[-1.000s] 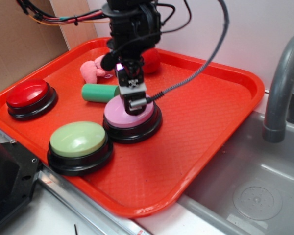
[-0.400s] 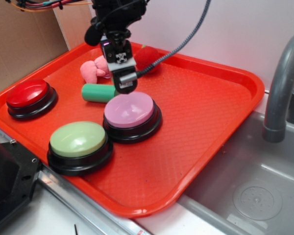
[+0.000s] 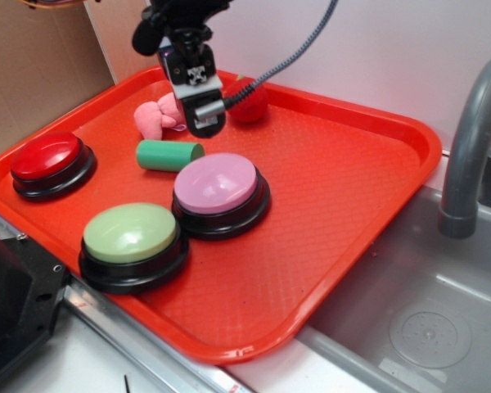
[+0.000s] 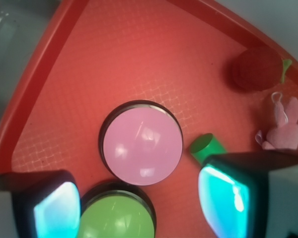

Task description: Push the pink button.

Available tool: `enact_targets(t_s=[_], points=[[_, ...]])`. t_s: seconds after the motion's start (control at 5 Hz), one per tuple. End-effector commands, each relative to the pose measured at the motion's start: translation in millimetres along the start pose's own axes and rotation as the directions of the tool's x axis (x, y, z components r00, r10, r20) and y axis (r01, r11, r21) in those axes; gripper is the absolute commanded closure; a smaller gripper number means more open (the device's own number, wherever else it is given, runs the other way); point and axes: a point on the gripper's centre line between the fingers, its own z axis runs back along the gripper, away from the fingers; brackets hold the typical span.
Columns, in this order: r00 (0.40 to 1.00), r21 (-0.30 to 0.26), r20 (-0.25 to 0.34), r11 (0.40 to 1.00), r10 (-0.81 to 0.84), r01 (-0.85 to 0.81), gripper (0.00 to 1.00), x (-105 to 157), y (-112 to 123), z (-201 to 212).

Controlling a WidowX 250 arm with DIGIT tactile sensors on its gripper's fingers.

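We see the large round push button with the pale pink dome on a black base sitting near the middle of the red plastic tray, untouched and with nothing on its cap. Our hand hangs in the air above the tray, up and toward the back wall from the button, over the gap between the small pink plush toy and the dark red round toy. From the outside camera the fingers read as one narrow block, but they are wide open. The wrist camera shows two glowing teal fingertip pads at the lower corners with the pink dome between and slightly ahead of them, so we can tell the gap is wide.

What matters for any press is this offset: the button lies forward of and below the hand, toward the tray's front edge. The dome is round, so no axis needs matching; only its centre counts. Close by are the short green cylinder just behind-left of the button and the light green domed button touching distance to its front-left, both to be avoided on a descent
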Motion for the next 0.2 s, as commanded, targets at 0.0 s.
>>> enact_targets(t_s=[0.0], points=[[0.997, 0.012, 0.078, 1.000, 0.009, -0.010, 0.00, 4.4, -6.5, 26.4]])
